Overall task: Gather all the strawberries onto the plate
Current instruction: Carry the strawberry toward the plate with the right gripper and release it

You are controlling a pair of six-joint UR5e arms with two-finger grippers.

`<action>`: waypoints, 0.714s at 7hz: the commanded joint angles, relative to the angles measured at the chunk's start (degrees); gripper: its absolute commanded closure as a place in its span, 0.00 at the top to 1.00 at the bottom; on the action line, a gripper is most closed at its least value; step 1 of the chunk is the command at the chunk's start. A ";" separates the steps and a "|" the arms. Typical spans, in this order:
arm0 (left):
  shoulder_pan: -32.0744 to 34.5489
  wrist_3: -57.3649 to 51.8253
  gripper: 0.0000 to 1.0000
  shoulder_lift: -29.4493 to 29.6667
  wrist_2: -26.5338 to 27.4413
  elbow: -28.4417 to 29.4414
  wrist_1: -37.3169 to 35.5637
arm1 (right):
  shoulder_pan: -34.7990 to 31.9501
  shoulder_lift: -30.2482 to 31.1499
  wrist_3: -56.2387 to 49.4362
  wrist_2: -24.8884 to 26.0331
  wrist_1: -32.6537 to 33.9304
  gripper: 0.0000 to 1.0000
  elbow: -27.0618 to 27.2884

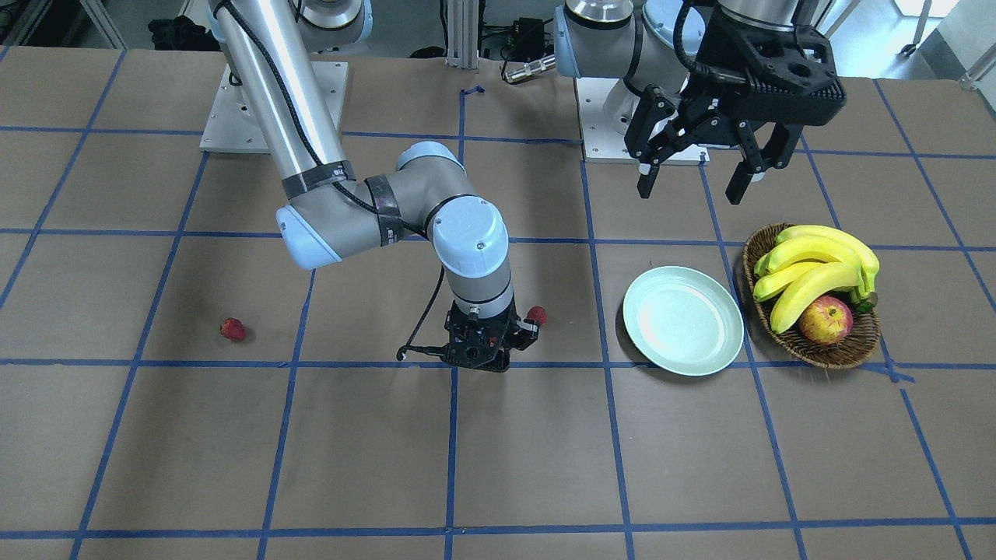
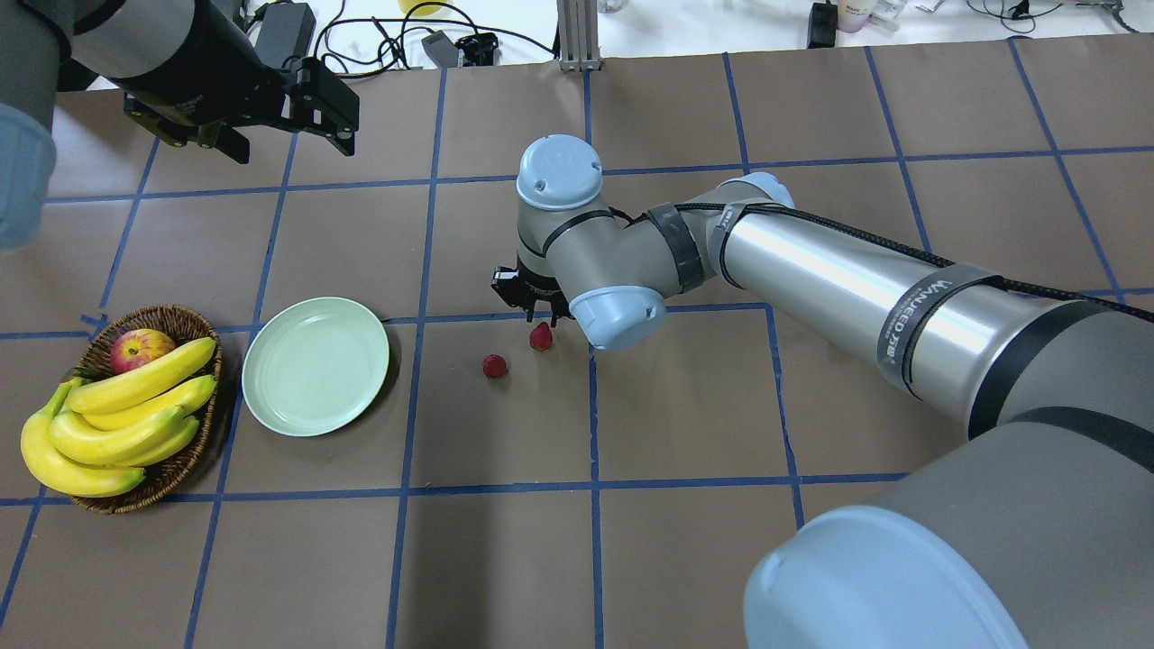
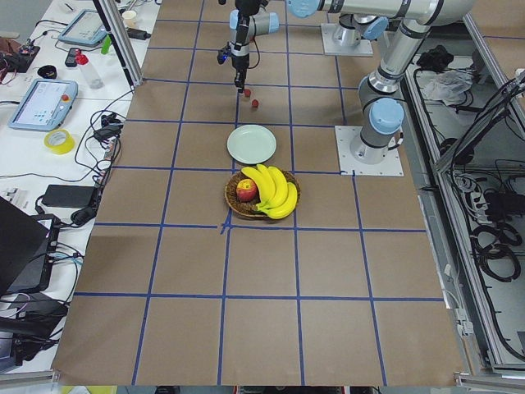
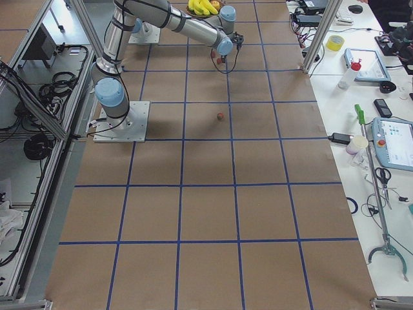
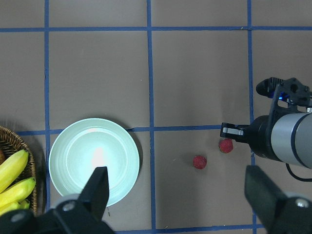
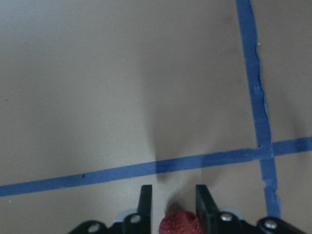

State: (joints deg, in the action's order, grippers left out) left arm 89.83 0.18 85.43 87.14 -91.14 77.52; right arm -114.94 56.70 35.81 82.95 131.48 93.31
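My right gripper (image 6: 174,192) is low over the table middle, its fingers opening just over a small red strawberry (image 6: 179,223), which also shows in the overhead view (image 2: 541,336). A second strawberry (image 2: 494,365) lies loose on the table just beside it, toward the plate. A third strawberry (image 1: 233,329) lies alone, far out on the right arm's side. The pale mint plate (image 2: 315,366) is empty. My left gripper (image 1: 692,183) is open and empty, high above the table behind the plate.
A wicker basket (image 2: 185,317) with bananas (image 2: 117,419) and a red-yellow apple (image 2: 140,346) stands right beside the plate on its outer side. Blue tape lines grid the brown table.
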 commanded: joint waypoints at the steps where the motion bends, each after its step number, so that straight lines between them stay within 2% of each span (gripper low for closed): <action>1: 0.00 0.00 1.00 0.00 0.05 0.00 0.00 | 1.11 3.66 -8.69 5.87 -4.70 1.00 0.99; 3: 0.08 0.00 1.00 -0.87 -0.30 -0.70 0.70 | 8.64 8.58 -14.24 7.49 -8.68 1.00 2.04; 5: -0.44 0.78 1.00 0.26 -0.83 -0.36 0.18 | 17.43 14.03 -24.85 8.55 -8.36 0.95 9.83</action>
State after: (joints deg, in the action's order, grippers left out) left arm 89.65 0.36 85.23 86.84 -92.00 78.02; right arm -102.91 67.54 17.46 90.89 122.90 98.60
